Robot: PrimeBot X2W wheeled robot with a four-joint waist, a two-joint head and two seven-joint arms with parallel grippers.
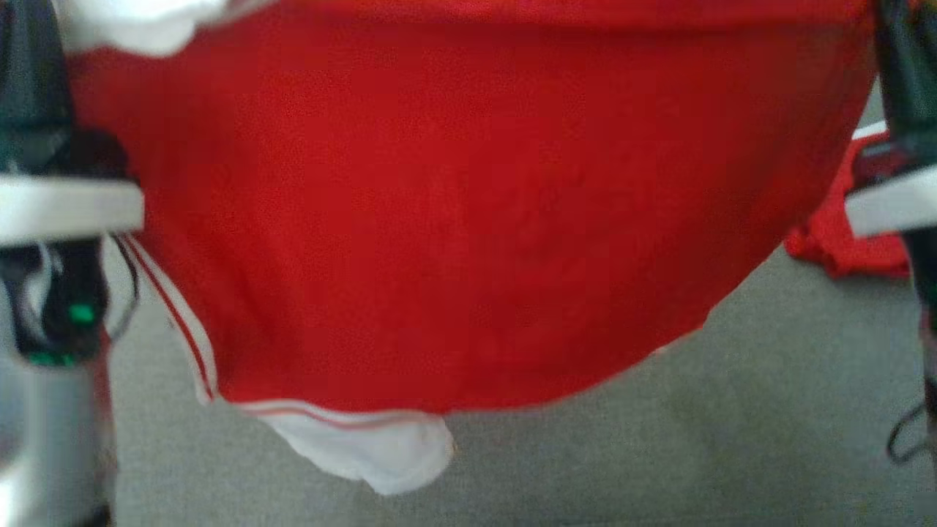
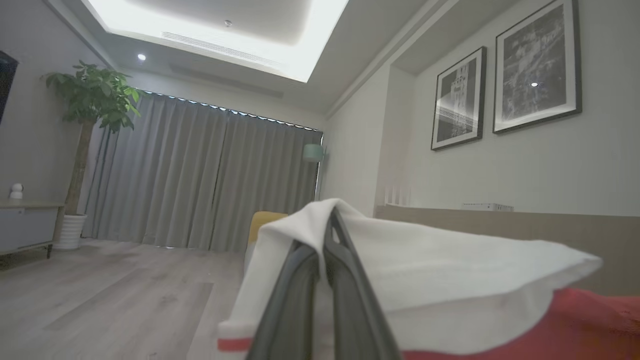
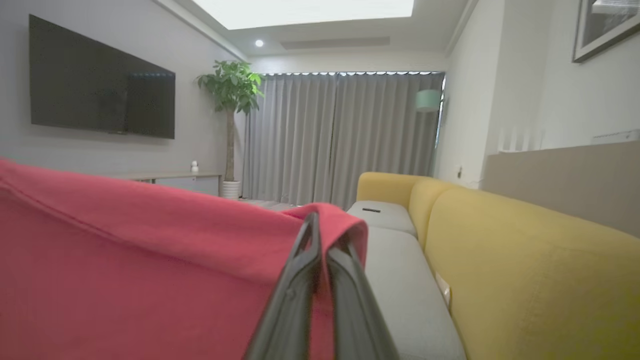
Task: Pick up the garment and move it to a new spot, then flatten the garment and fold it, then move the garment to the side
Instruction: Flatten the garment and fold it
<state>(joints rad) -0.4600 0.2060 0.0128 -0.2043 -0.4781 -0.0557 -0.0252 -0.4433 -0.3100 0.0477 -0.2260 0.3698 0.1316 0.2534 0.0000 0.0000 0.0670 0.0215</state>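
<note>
Both clamped: left tool [image 2: 327, 225] on white trim [image 2: 425, 260], right tool [image 3: 316, 227] on red cloth. The garment [image 1: 468, 219] hangs spread between them over the grey surface [image 1: 732, 439]. Suggest: arms level, lower hem first, lay down taut.

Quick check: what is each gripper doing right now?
Left gripper: closed, pinching the white part of the garment.
Right gripper: closed, pinching the garment's red cloth.
</note>
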